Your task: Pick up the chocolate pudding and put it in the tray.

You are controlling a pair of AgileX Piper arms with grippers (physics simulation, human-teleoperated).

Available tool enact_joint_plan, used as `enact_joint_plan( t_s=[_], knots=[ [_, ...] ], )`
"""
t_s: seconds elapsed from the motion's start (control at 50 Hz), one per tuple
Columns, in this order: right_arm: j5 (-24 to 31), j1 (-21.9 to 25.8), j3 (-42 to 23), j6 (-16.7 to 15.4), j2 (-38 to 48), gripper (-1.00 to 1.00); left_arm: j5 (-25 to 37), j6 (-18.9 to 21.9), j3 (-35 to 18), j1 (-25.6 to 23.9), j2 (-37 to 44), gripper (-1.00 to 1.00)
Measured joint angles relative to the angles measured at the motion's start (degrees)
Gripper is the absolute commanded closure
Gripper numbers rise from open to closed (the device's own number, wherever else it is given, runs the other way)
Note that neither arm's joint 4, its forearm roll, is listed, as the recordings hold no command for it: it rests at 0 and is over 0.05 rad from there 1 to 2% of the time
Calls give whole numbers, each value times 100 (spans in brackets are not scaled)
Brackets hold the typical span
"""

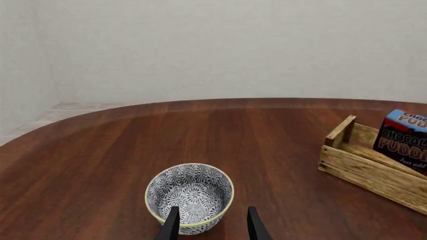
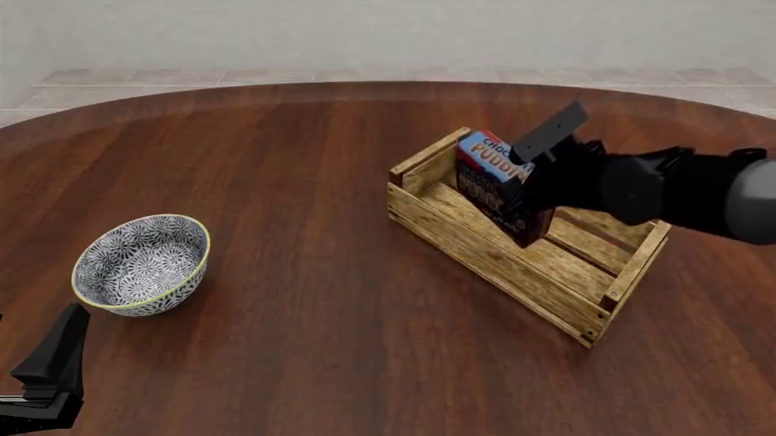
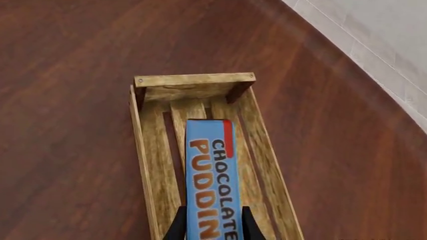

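My right gripper has its fingers clamped on both sides of the pudding box, holding it on edge, tilted, inside the wooden tray. In the front view its lower end looks down on the slats, though I can't confirm contact. My left gripper is low at the near left, fingers apart with nothing between them, just in front of the patterned bowl. Bowl and tray sit well apart on the brown table.
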Motion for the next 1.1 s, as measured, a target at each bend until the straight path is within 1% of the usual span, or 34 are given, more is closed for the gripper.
enact_joint_plan(
  t_s=[1.1],
  knots=[
    [-491, 22, 140, 107, 502, 100, 0, 0, 0, 0, 0, -100]
  ],
)
